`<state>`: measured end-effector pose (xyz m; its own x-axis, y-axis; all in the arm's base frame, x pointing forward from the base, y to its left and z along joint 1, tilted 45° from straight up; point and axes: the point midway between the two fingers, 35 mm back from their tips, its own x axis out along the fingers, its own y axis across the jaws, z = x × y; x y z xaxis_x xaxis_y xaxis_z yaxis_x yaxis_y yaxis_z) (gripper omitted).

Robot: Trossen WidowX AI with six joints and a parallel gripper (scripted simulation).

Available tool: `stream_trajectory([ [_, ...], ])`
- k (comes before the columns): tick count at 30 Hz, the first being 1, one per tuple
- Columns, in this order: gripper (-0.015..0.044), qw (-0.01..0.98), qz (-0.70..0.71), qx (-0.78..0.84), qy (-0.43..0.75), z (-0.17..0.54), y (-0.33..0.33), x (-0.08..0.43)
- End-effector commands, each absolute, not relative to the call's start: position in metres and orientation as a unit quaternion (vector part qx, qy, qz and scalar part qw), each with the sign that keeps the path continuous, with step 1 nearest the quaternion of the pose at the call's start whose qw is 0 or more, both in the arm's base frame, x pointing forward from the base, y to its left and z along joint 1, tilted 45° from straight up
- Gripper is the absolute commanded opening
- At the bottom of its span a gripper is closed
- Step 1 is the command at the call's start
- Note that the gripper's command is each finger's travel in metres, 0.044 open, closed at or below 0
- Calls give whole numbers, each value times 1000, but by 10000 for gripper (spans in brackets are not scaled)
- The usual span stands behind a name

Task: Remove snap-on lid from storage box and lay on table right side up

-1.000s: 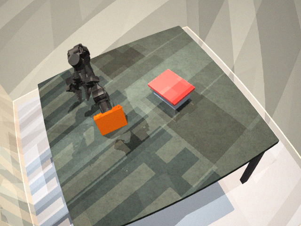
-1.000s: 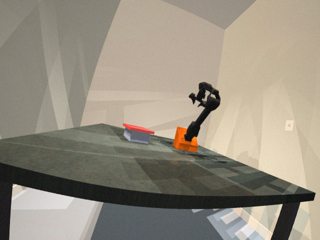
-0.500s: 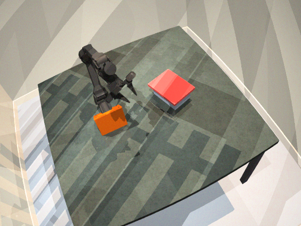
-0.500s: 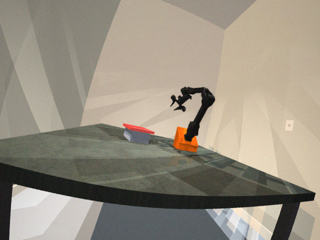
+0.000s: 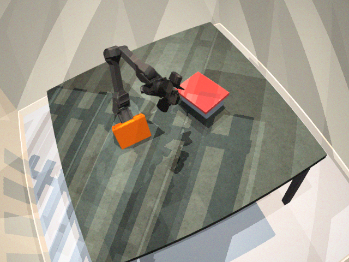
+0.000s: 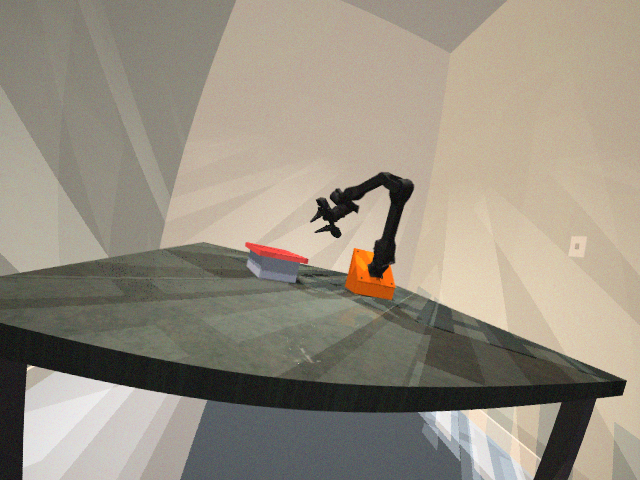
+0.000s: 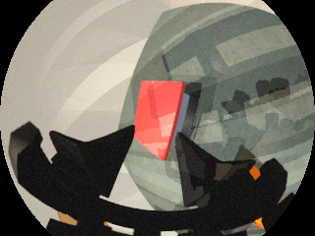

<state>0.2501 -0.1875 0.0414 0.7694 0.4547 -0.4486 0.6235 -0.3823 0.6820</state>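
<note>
The red lid [image 5: 204, 91] [image 6: 276, 252] [image 7: 158, 110] lies flat on top of the storage box [image 5: 214, 110] [image 6: 273, 267] [image 7: 182, 115], which is blue-grey. The lid reaches out past the box walls. The box stands on the dark green table [image 5: 197, 183] [image 6: 206, 330]. My gripper [image 5: 180, 94] [image 6: 313, 227] [image 7: 157, 130] is partly open, with nothing between its fingers. It is in the air, higher than the lid and on the arm base's side of the box. In the wrist view the lid shows beyond the fingertips, apart from them.
The orange base mount [image 5: 132, 132] [image 6: 369, 286] of my arm stands on the table, a short way from the box. The table's edge lies behind the box in the top view. Dark arm shadows fall on the table top.
</note>
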Motion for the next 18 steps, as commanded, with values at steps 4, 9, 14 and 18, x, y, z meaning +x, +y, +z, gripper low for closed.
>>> stream_trajectory([
  [4, 235, 410, -15, 849, 332, 42, -151, 266],
  [9, 235, 410, -15, 849, 332, 42, -151, 266],
  [14, 235, 410, -15, 849, 332, 40, -150, 266],
  [18, 235, 411, -16, 849, 333, 14, -129, 270],
])
